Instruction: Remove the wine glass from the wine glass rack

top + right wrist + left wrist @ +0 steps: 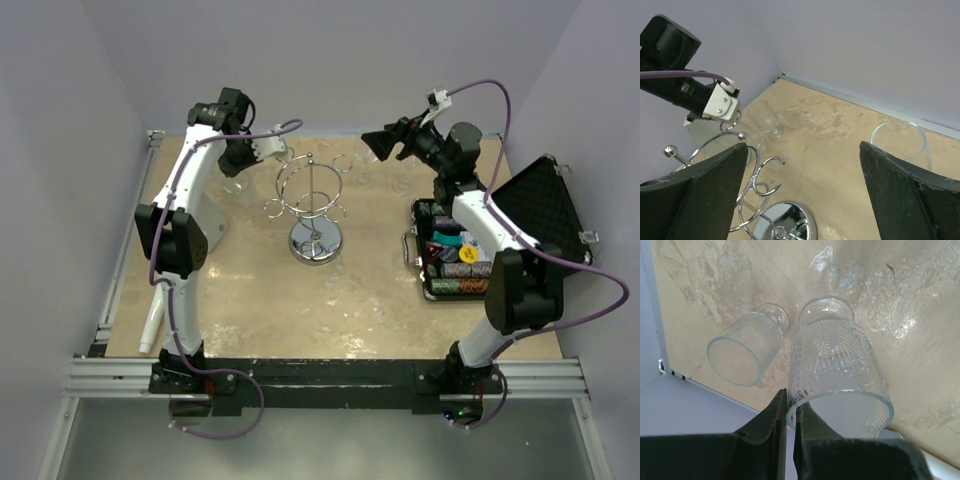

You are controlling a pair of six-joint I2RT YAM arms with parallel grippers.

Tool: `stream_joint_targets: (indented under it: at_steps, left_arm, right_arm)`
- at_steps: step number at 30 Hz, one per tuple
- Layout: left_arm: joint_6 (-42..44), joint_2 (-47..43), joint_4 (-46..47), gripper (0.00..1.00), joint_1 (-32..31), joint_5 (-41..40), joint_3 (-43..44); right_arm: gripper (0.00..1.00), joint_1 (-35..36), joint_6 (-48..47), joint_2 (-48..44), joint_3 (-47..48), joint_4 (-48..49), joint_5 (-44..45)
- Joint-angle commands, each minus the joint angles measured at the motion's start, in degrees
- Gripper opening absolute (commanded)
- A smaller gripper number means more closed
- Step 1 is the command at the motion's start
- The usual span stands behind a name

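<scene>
**Glass off the hooks, held by the left arm; set-down pending**

The wine glass [837, 375], clear and ribbed, sits on the far-left side of the wine glass rack [317, 243], apparently clear of its hook ring. The left gripper [791, 405] has its jaws pinched shut on the rim wall, with the foot pointing down at the tabletop [920, 305]. I cannot tell whether the foot touches. A second ribbed glass [745, 347] stands just beside it. On the far-right side of the rack, the right gripper [802, 150] hovers with jaws spread wide, holding nothing.

Judgement: removal looks done and placing is in hand. The next move calls for seating the foot flat, away from the neighbouring glass, then releasing and lifting away without tipping it.
</scene>
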Motion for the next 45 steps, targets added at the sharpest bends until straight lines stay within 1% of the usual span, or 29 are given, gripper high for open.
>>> stream_joint_targets:
  at_steps: [1, 4, 7, 11, 15, 22, 26, 34, 45]
  left_arm:
    - [-2.8, -1.0, -0.9, 0.0, 0.3, 2.6, 4.4]
    - [-4.4, -3.0, 0.8, 0.0, 0.4, 4.7, 4.9]
    - [-4.9, -4.6, 1.6, 0.0, 0.8, 3.7, 2.7]
    - [-7.0, -4.1, -0.8, 0.0, 2.3, 3.8, 2.6]
    - [-10.0, -3.4, -1.0, 0.0, 3.6, 3.6, 2.3]
    - [-9.6, -4.0, -1.1, 0.0, 3.5, 3.7, -3.3]
    - [-9.6, -3.0, -1.0, 0.0, 3.4, 1.8, -5.7]
    - [-8.7, -0.8, -1.1, 0.0, 3.4, 0.4, -3.8]
    - [-8.4, 3.6, -0.9, 0.0, 3.4, 0.4, -0.9]
  right_arm:
    - [0.98, -0.2, 0.1, -3.4, 0.0, 2.7, 0.7]
    - [0.98, -0.2, 0.1, -3.5, -0.4, 2.8, 0.7]
    - [0.99, -0.2, 0.1, -3.2, -0.4, 2.7, 0.5]
    - [0.98, -0.2, 0.3, -2.7, 0.0, 3.0, 0.4]
    - [0.98, -0.2, 0.6, -1.8, 0.5, 3.3, 0.2]
    - [0.98, -0.2, 0.6, -1.8, 0.3, 3.3, 0.1]
    - [0.98, -0.2, 0.6, -1.9, 0.3, 3.3, 0.1]
    - [0.99, -0.3, 0.6, -1.9, 0.3, 3.2, 0.2]
    - [0.99, -0.3, 0.2, -1.8, 0.7, 2.5, 0.1]
